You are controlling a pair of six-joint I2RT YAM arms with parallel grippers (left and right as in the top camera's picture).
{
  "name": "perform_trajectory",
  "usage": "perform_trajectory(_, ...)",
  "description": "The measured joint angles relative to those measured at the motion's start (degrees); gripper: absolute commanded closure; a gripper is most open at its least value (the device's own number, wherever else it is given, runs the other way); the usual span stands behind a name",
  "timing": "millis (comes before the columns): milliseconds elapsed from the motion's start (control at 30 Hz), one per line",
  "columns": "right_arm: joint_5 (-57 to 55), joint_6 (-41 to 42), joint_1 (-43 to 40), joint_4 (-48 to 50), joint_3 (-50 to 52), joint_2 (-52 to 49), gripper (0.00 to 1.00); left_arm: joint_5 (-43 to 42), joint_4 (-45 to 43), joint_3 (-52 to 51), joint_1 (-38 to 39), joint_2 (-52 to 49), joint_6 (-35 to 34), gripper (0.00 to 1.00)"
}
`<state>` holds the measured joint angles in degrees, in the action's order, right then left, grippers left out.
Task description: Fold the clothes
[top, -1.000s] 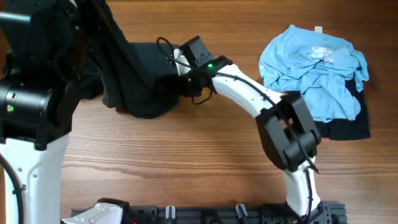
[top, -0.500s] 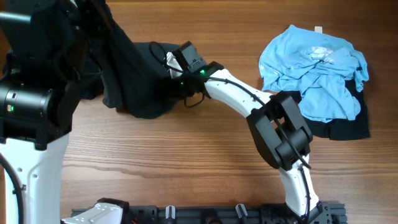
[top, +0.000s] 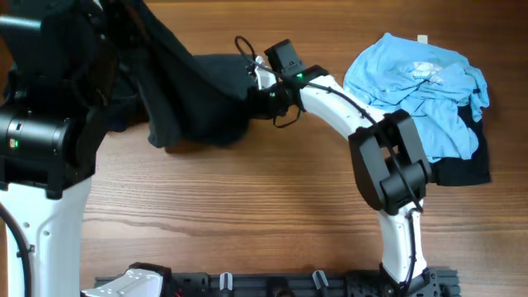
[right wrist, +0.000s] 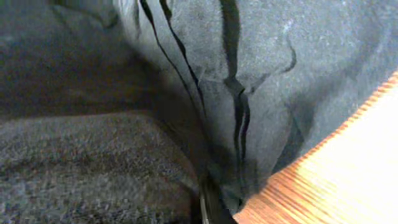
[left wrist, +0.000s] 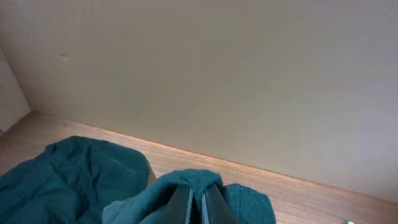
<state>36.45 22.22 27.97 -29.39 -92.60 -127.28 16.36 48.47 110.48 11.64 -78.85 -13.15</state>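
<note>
Your right gripper (top: pixel 253 89) is pinched tight on the soft dark green T-shirt (top: pixel 198 91) near the far edge of the wooden table (top: pixel 247 198), and your left gripper (left wrist: pixel 195 204) clamps it by the far left corner.

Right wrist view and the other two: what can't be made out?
Right wrist: right gripper fingertips buried in the dark shirt; fabric fills the frame, blurred.
Left wrist: left gripper and dark shirt cut off by the lower edge.
Overhead: left gripper out of the frame.
Overhead: black garment mostly under the light blue shirt.
</note>
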Motion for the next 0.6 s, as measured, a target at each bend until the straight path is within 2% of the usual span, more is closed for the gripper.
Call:
perform_trajectory(267, 0.2, -4.2, 0.3, -0.2, 0.0, 0.0, 0.96, 0.0, 0.0, 0.0, 0.0, 0.0, 0.0, 0.96)
perform_trajectory(600, -1.1, -19.7, -4.4, -6.0, 0.0, 0.0, 0.96, -0.5, 0.5, 0.0, 0.2, -0.2, 0.0, 0.96)
